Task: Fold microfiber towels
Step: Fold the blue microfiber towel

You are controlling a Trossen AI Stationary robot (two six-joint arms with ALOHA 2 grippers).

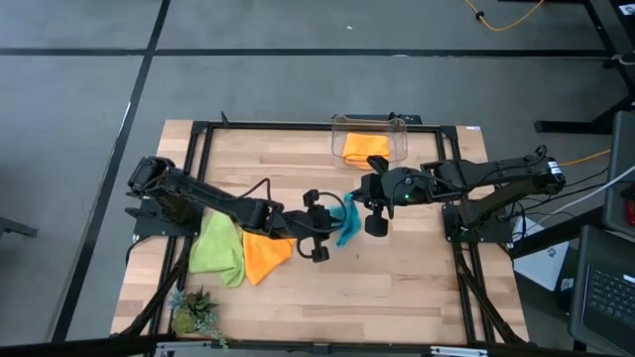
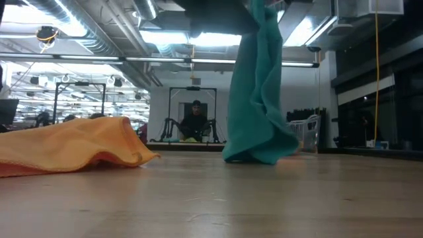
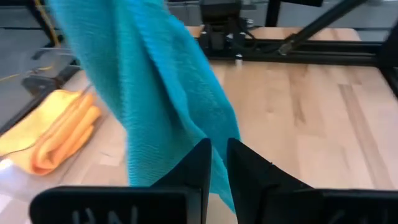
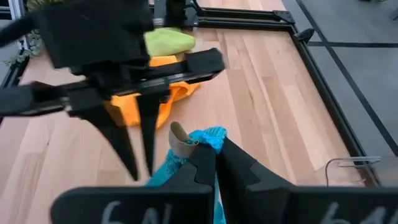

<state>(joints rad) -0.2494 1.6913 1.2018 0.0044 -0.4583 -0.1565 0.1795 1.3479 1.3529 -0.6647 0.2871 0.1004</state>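
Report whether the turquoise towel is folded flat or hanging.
Hanging: the turquoise towel droops from the right gripper, its lower end bunched on the table.

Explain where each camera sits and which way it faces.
High: above the table, facing down; both arms, turquoise towel between them.
Low: at table height, facing the room; turquoise towel hanging, orange towel.
Left wrist: past left end effector; same towel.
Right wrist: right end effector shut on it.
All share the turquoise towel.

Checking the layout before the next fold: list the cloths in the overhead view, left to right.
Lime green towel → orange towel lying loose on the table → turquoise towel hanging between the grippers → folded orange towel in the clear bin.
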